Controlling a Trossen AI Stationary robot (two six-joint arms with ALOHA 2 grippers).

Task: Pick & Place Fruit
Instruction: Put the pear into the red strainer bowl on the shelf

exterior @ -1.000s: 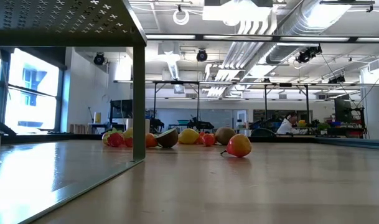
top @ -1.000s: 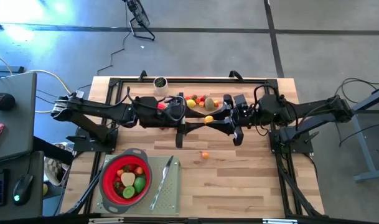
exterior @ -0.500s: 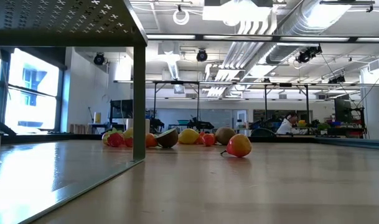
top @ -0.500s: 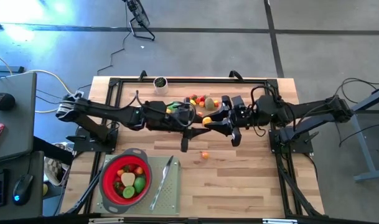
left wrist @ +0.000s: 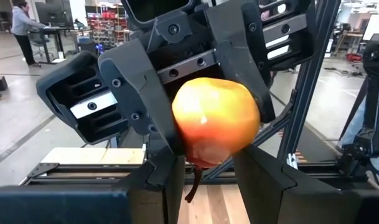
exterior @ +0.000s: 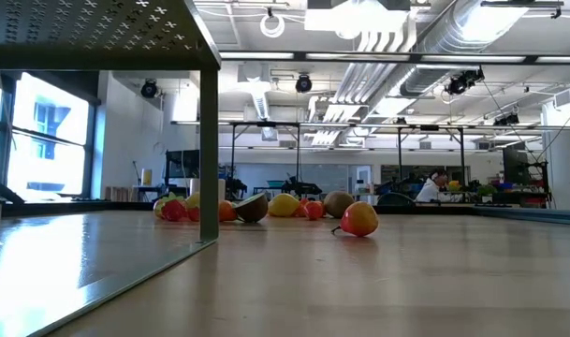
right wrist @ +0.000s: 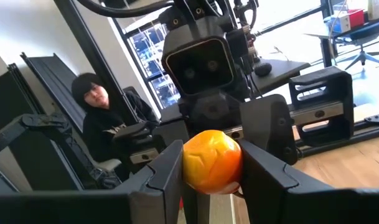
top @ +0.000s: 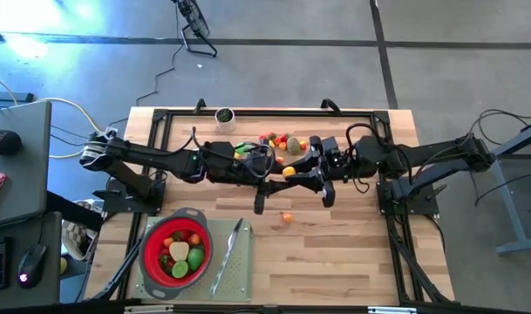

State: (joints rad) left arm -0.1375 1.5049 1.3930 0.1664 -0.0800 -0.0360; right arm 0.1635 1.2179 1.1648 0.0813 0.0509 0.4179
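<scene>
Orange fruit (right wrist: 212, 160): clamped by both grippers at once, above the table's middle.
Left gripper (left wrist: 205, 180): fingers closed on that fruit.
Right gripper (right wrist: 211, 177): fingers closed on it too.
Other fruit (top: 278, 140): clustered near the far edge.
Table (top: 352, 253): wooden.
Room: a person (right wrist: 108, 124) sits beyond.

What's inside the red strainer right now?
The red strainer holds several toy fruits: red, yellow and green pieces show on top. Anything buried beneath them is hidden.
</scene>
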